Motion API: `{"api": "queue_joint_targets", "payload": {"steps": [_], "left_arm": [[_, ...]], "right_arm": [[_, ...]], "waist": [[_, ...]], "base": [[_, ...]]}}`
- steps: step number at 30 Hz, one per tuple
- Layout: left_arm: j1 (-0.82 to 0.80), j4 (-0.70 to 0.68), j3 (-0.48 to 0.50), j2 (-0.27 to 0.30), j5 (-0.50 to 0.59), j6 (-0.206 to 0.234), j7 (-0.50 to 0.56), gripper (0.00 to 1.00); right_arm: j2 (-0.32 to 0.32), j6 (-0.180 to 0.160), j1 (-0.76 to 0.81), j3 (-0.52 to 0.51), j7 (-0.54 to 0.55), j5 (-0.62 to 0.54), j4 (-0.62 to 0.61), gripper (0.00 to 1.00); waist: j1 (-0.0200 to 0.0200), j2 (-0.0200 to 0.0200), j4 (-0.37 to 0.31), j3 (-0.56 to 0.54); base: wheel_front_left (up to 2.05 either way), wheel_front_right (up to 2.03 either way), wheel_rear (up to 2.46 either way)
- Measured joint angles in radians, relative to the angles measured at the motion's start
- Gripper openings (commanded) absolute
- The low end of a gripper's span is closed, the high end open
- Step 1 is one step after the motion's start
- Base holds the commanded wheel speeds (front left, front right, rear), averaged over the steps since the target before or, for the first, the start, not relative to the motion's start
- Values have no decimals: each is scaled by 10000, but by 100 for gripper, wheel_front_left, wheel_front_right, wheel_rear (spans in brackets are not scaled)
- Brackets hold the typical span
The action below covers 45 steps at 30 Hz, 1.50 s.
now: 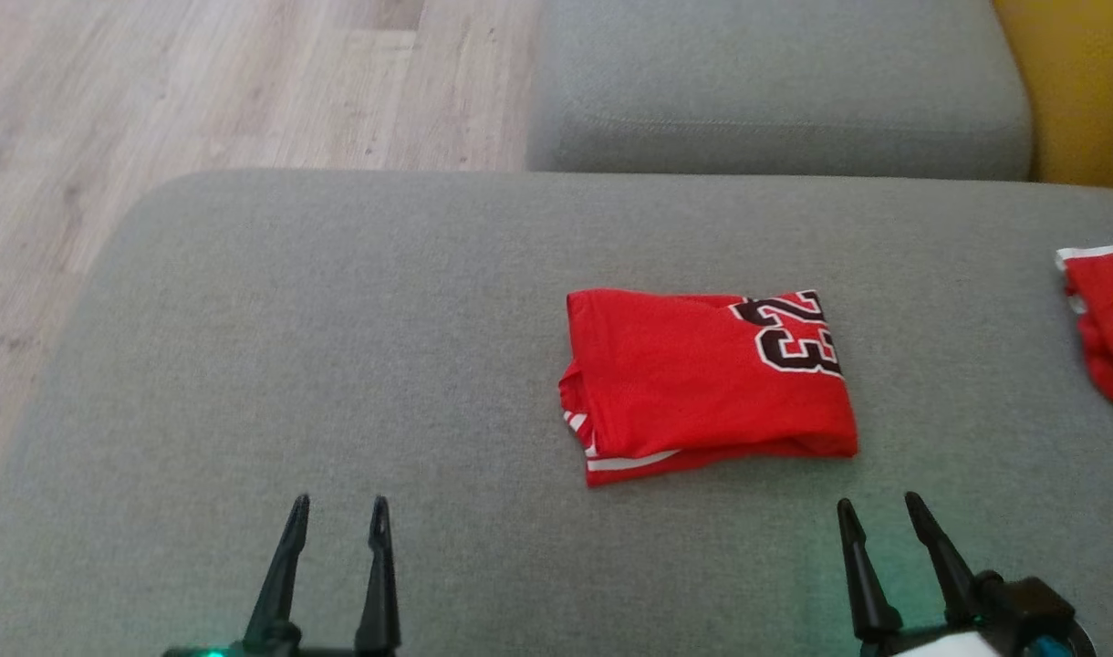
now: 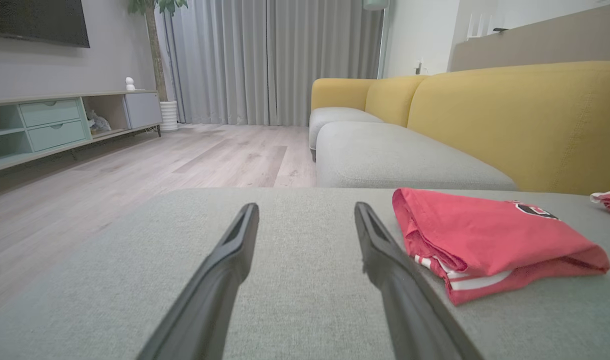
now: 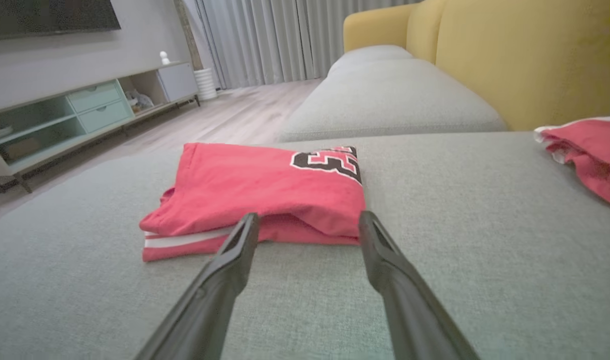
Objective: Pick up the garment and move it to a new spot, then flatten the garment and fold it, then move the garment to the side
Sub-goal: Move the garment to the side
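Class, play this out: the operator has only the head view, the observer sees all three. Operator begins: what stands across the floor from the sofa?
Observer: A low cabinet with pale green drawers, along the wall.
Operator: What's past the far cushion?
Observer: Grey curtains hanging to the floor.
Operator: How is the right gripper aimed?
Observer: Along its open fingers, the folded garment shows its near right edge between them.

The red garment lies folded into a flat rectangle right of centre frame on the grey cushion (black-and-white number showing at its upper right corner).
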Motion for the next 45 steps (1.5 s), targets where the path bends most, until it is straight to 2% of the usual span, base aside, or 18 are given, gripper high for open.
{"api": "queue_joint_targets", "payload": {"steps": [4,10,15,18,20,21,22,23,28,31,40,41,45], "left_arm": [[-223,-368,-209,-10,2,186,-2,100],[-815,-604,-591,-33,-4,489,-2,100],[-1151,-600,-897,-46,-102,788,-2,100],[-1422,-508,-1152,-52,-113,807,-2,100],[-1524,-495,-1250,-58,-146,913,-2,100],[-1530,-493,-1262,-58,-201,982,-2,100],[-1530,-493,-1262,-58,-201,982,-2,100],[-1531,-491,-1269,-58,-209,986,-2,100],[-1636,-520,-1321,-58,-207,1154,-2,100],[-1763,-594,-1344,-58,-201,1193,-2,100],[-2758,-692,-1492,-65,-194,1206,-2,100],[-2995,-683,-1549,-67,-194,1214,-2,100],[-3498,-625,-1649,-77,-196,1241,-2,100]], "right_arm": [[56,0,-674,-407,0,29,920,100],[-447,0,-3370,-458,148,15,2769,100],[-1049,0,-5294,-583,1141,236,4207,100],[-1174,0,-5683,-629,1822,623,5133,100],[-1172,0,-5645,-259,2182,1129,5476,99],[-1154,0,-5638,-56,2201,1524,5469,69],[-1154,0,-5638,-56,2201,1524,5469,20],[-1179,0,-5659,71,2180,1879,5415,0],[-1461,0,-5672,556,1613,2397,5227,0],[-1868,0,-5817,702,1429,2403,5116,0],[-3950,0,-7026,-50,1415,2303,4111,0],[-4431,0,-7109,-405,1597,2280,3896,0],[-5373,0,-7109,-1237,1977,2238,3417,0]], "waist": [[0,0,190,365],[4,0,398,1213],[4,0,576,1776],[4,0,754,1941],[0,0,867,2014],[0,0,894,2059],[0,0,894,2059],[0,0,905,2110],[0,0,711,2309],[0,0,469,2492],[2,0,-384,3438],[2,0,-556,3704],[2,0,-852,4239]], "base": [[0,0,0],[0,0,0],[0,0,0],[0,0,0],[0,0,0],[0,0,0],[0,0,0],[0,0,0],[0,0,0],[0,0,0],[0,0,0],[0,0,0],[0,0,0]]}}
